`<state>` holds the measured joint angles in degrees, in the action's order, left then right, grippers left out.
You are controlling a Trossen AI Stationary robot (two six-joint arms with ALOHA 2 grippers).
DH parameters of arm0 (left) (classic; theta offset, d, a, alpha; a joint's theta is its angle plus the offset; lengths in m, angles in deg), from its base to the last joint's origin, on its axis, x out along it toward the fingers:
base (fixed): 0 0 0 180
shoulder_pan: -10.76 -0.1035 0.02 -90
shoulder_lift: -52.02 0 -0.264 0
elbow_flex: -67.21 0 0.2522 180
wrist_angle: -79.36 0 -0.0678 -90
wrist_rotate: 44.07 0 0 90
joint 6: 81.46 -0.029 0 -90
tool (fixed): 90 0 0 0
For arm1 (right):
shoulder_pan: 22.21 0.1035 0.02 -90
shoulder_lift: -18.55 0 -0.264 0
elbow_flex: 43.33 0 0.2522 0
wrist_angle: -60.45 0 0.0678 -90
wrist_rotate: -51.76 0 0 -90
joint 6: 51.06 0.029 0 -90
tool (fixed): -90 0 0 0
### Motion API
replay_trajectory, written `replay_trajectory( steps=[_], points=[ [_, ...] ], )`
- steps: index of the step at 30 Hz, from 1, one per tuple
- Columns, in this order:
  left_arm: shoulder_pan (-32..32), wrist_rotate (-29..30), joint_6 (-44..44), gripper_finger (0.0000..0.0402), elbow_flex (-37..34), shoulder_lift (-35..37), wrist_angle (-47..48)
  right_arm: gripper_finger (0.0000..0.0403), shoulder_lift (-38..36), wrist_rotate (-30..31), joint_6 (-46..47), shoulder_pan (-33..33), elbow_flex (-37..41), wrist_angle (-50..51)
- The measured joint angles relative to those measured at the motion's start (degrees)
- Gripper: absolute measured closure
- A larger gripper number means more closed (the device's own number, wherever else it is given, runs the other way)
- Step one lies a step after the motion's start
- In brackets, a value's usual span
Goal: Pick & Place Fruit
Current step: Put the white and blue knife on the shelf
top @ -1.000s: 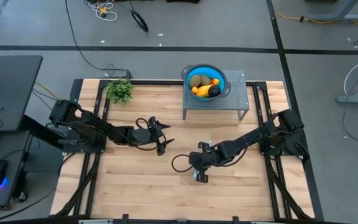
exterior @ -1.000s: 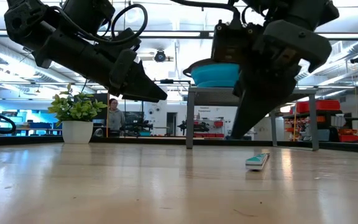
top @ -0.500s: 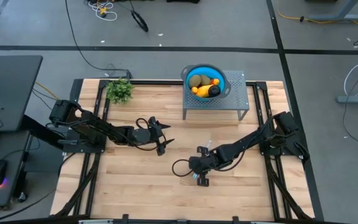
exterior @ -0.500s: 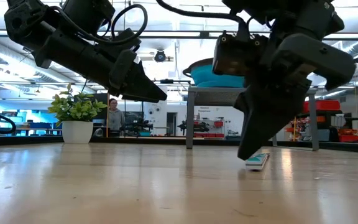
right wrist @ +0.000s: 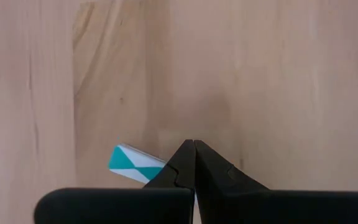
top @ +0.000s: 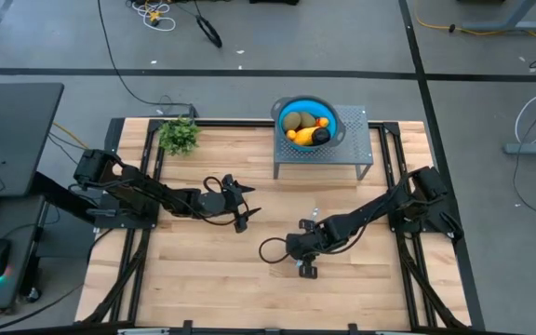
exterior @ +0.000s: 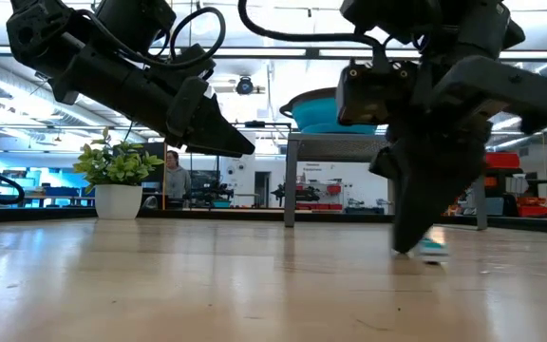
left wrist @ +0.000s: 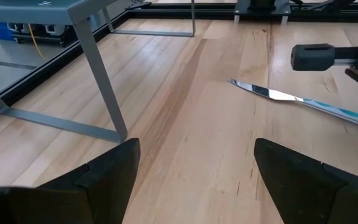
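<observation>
Right claw (top: 306,269) is clenched, tip down by the utensil (right wrist: 135,163) at lower center; left claw (top: 247,208) hangs released mid-left; fruit (top: 306,126) sits in the blue bowl (top: 281,111) up top.

The fruit (top: 305,126) lies heaped in a blue bowl (top: 284,108) on a small grey stand (top: 354,149): two olive-brown ovals, a yellow-orange oblong, small orange bits. It sits well apart from both grippers, beyond them.

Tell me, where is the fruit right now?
Seen from above, the fruit sits in a blue bowl on a small grey stand at the table's far edge, right of the potted plant.
</observation>
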<state>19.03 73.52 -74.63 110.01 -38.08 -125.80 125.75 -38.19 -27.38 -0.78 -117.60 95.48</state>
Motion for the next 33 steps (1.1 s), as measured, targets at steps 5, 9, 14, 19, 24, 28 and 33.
replay_trajectory(
  steps=[5,9,14,19,24,28,33],
  points=[
    [0.0,0.0,0.0,0.0077,0.0,0.0,0.0,0.04,-0.8,-4.6,2.5,0.2,-0.1,4.7],
    [0.0,0.0,0.0,0.0077,0.0,0.0,0.0,0.04,-2.2,-6.3,2.7,1.0,0.2,7.9],
    [0.0,0.0,0.0,0.0077,0.0,0.0,0.0,0.04,-3.3,-6.7,3.2,1.7,0.2,11.9],
    [0.0,0.0,0.0,0.0077,0.0,0.0,0.0,0.04,-3.4,-6.6,5.3,2.7,0.2,17.2],
    [0.0,0.2,0.0,0.0077,0.0,0.0,0.0,0.04,-3.8,-8.3,7.0,3.7,0.2,21.7],
    [0.0,0.3,0.0,0.0077,0.0,0.0,-0.1,0.04,-4.5,-8.0,8.5,4.3,0.1,24.3],
    [0.0,0.3,0.0,0.0077,0.0,0.0,-0.4,0.04,-7.1,-7.1,10.4,4.5,-0.6,27.6]
  ],
)
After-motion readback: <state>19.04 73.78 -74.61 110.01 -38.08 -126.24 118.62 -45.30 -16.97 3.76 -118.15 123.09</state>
